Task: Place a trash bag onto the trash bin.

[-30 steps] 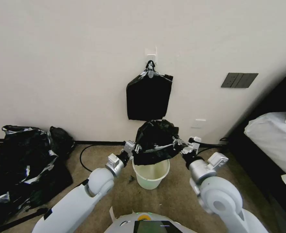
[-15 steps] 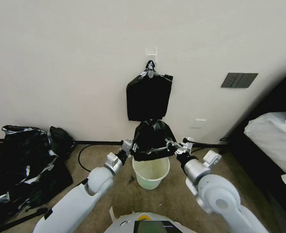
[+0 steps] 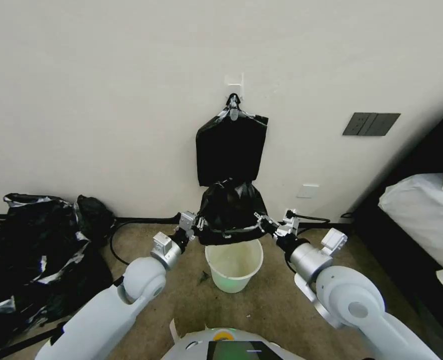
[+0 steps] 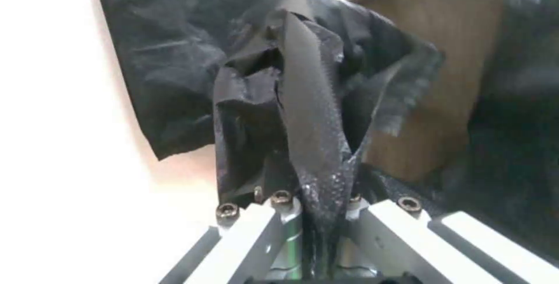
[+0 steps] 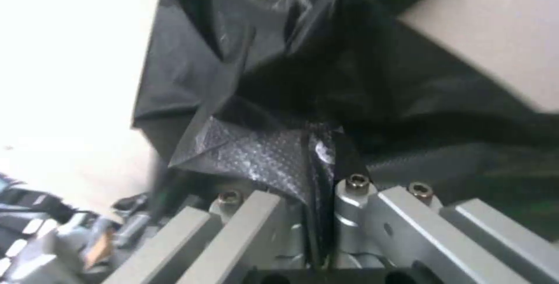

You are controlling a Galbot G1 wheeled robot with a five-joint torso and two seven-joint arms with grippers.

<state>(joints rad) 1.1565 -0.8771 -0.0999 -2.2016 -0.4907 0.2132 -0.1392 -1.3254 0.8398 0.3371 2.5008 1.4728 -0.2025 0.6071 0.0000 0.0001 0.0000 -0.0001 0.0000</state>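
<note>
We hold the trash bag (image 3: 232,212) stretched just above the trash bin (image 3: 234,264), our left tool (image 3: 196,226) pinching its nine o'clock edge and our right tool (image 3: 264,224) its three o'clock edge.

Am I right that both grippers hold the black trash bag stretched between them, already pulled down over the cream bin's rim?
Not quite. Both the left gripper and the right gripper do pinch the trash bag between them, but the head view shows it hanging above the trash bin, whose rim is bare. The wrist views show each gripper's jaws closed on plastic.
</note>
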